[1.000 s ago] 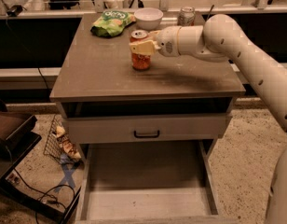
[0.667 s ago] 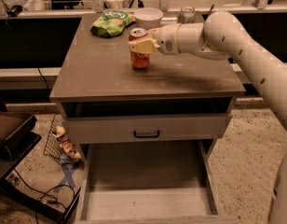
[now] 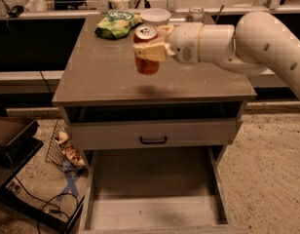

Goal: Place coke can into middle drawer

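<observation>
The coke can (image 3: 147, 65) is orange-red with a silver top. It hangs above the brown cabinet top (image 3: 96, 77), with its shadow on the surface below. My gripper (image 3: 150, 49) reaches in from the right and is shut on the can's upper half, its pale fingers (image 3: 151, 52) wrapped around it. The middle drawer (image 3: 150, 199) is pulled out wide open at the bottom of the view, with thin side walls and a flat pale floor. It lies below and nearer the front than the can.
A closed drawer front with a black handle (image 3: 153, 140) sits above the open drawer. A green chip bag (image 3: 116, 23), a white bowl (image 3: 155, 16) and a silvery can (image 3: 195, 14) stand at the back of the top. A wire basket (image 3: 62, 147) and cables lie on the floor at left.
The can has been lifted off the cabinet top and carried a little toward the front edge, still held in my gripper.
</observation>
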`<state>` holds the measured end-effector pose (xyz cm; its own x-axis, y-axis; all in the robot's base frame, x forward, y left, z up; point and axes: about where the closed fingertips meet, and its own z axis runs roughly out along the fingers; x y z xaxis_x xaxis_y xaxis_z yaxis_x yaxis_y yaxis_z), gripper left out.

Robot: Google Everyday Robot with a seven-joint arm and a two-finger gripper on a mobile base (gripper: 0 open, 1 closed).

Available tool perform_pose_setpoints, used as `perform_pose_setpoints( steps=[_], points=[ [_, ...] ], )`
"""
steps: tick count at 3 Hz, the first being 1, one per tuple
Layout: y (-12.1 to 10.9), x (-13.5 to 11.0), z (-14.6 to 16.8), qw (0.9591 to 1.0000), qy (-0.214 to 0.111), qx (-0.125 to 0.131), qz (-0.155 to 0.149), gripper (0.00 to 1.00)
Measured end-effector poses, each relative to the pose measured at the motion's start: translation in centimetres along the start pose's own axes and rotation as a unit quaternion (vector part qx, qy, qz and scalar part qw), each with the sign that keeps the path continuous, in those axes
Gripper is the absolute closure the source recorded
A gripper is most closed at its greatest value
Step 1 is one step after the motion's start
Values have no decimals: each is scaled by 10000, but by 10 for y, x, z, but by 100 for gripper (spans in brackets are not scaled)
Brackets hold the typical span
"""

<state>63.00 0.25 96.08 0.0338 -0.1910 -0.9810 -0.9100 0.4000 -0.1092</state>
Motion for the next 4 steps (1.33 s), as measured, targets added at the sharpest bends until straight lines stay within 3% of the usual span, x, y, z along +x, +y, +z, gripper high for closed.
perform_pose_setpoints(
  steps=[1, 2, 3, 4],
  points=[
    [78, -3, -19, 9993, -150, -339, -38, 100],
    [143, 34, -52, 9980, -49, -538, 328, 100],
    [173, 110, -98, 9932, 733, -276, 862, 100],
    [176, 184, -137, 9826, 1374, 204, 1237, 100]
  ],
)
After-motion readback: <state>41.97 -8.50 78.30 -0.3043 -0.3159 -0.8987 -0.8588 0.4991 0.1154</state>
